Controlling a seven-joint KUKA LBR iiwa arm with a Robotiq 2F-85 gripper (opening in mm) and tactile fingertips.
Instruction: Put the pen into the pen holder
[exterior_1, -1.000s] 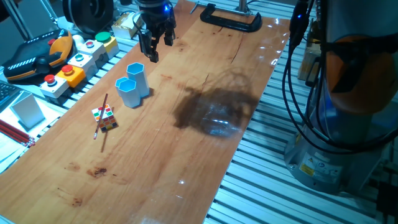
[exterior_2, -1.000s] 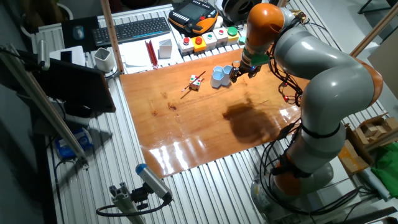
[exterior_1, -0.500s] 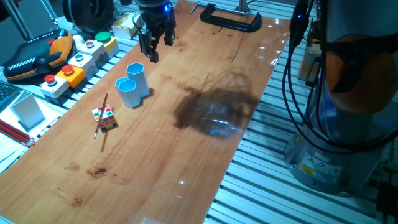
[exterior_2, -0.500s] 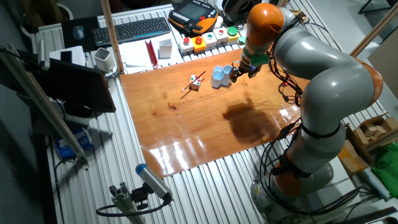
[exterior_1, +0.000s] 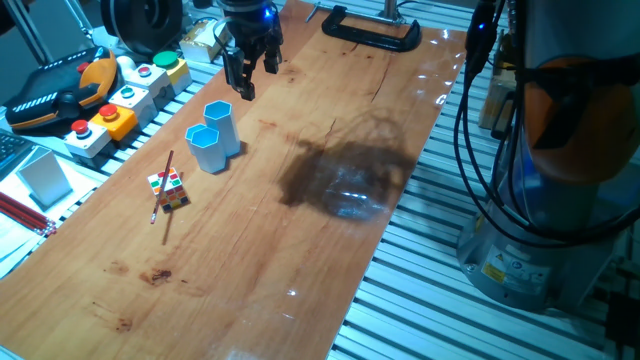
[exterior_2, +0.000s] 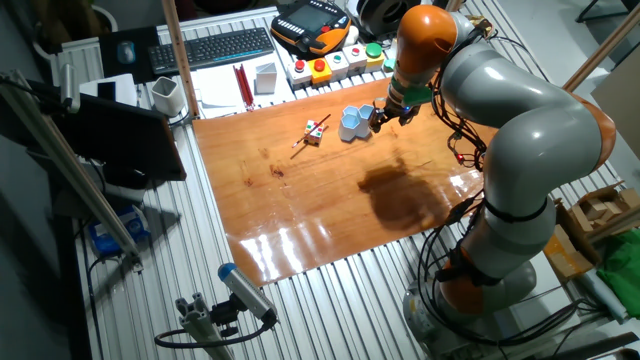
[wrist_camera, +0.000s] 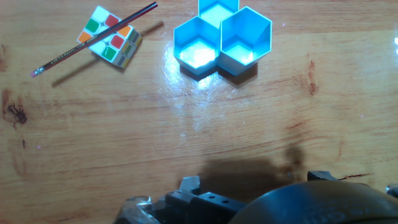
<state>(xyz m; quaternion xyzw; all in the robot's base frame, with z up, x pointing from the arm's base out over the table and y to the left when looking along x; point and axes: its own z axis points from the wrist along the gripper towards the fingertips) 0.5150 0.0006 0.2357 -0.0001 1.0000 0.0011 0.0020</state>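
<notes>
The pen (exterior_1: 163, 186) is a thin reddish-brown stick lying tilted across the small multicoloured cube (exterior_1: 168, 188) on the wooden table. In the hand view the pen (wrist_camera: 93, 38) runs diagonally at the top left. The pen holder (exterior_1: 213, 135), joined light blue hexagonal tubes, stands upright to the right of the cube; from above its tubes (wrist_camera: 221, 40) are empty. My gripper (exterior_1: 252, 75) hovers beyond the holder, apart from it, fingers spread and holding nothing. The other fixed view shows the gripper (exterior_2: 378, 120) just right of the pen holder (exterior_2: 351, 123).
Coloured button boxes (exterior_1: 125, 95) and an orange-black teach pendant (exterior_1: 60, 90) line the table's left edge. A black clamp (exterior_1: 370, 32) lies at the far end. Red pencils (exterior_2: 241, 85), a white mug (exterior_2: 166, 95) and a keyboard (exterior_2: 210, 47) sit off the table.
</notes>
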